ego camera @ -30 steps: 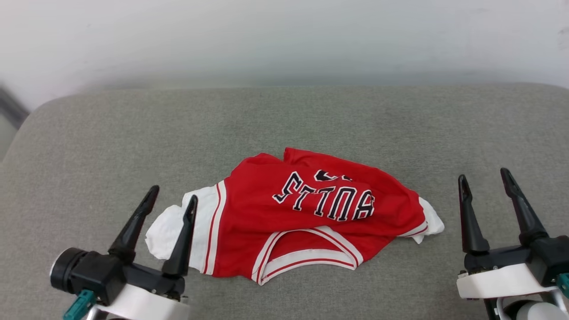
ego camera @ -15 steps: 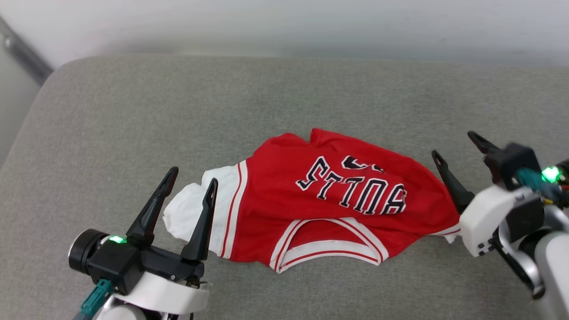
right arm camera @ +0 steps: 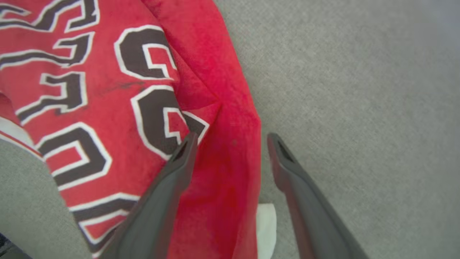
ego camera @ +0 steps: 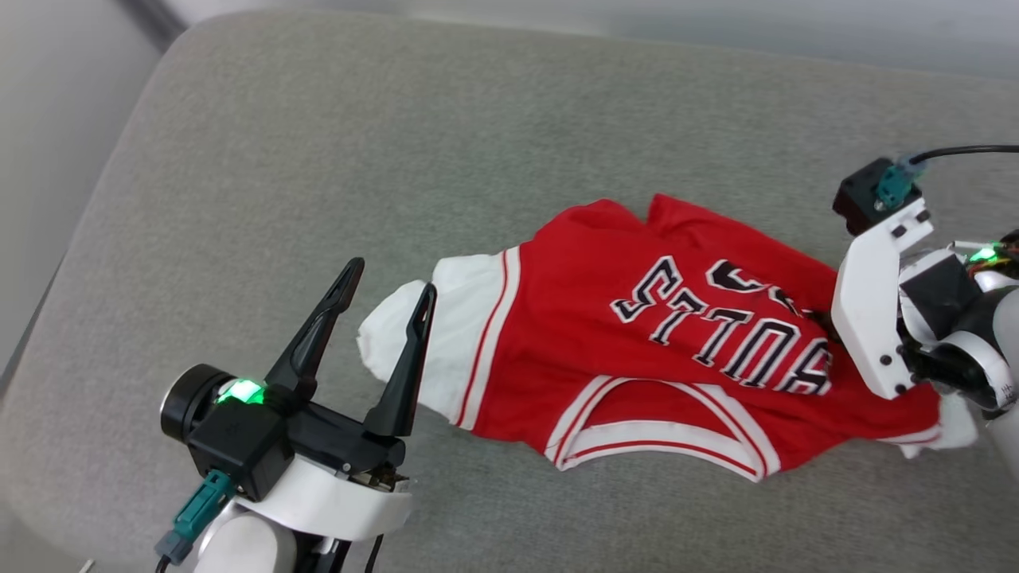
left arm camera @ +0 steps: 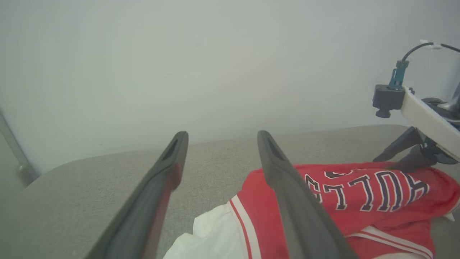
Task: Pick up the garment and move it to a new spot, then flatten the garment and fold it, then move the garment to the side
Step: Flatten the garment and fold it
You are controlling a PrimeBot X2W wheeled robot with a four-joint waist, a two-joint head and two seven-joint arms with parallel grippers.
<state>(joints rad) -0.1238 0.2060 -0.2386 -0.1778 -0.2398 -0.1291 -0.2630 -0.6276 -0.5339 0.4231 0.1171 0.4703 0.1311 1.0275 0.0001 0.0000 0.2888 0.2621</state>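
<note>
I judge the garment [ego camera: 637,342] to be light, limp and quite unbreakable. It will sag and bunch the moment it is lifted, and a shallow pinch on one thin layer could slip out. The best holds look to be where the cloth is doubled: the striped hem of the white sleeve [ego camera: 446,334] at the left end, and the raised red fold at the right end.

It lies rumpled on the grey cushion [ego camera: 318,159], right of centre, chest side up. It is red with dark white-outlined letters [ego camera: 716,326] that read upside down from my seat, and the striped neckline [ego camera: 661,430] faces the near edge. A scrap of the other white sleeve pokes out at the far right.

My left gripper [ego camera: 392,275] is spread wide and empty — its inner finger hangs over the white sleeve. My right gripper [right arm camera: 233,136] is also released, jaws straddling that red fold with one finger over the letters and one over bare cushion. I cannot tell whether its tips touch the cloth.
</note>
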